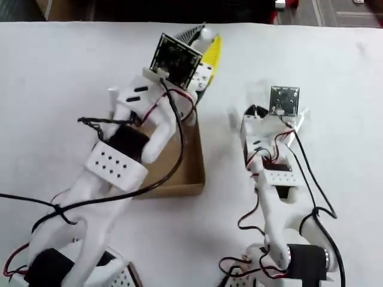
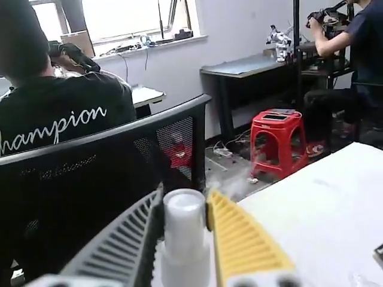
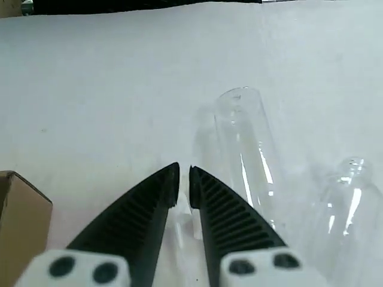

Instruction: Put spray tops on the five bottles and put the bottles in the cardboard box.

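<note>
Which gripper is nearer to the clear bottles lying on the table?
Right. The right gripper is close beside the clear bottles; the left gripper is apart, up by the cardboard box's far side.

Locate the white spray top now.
The white spray top is clamped in the left gripper, between its grey and yellow fingers, beyond the cardboard box's far end in the high view.

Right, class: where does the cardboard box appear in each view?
High view: cardboard box at centre, partly under the left arm.
Left wrist view: camera faces off the white table, toward the room.
Right wrist view: box corner beside the right gripper.
Shared landmark: the white table.
</note>
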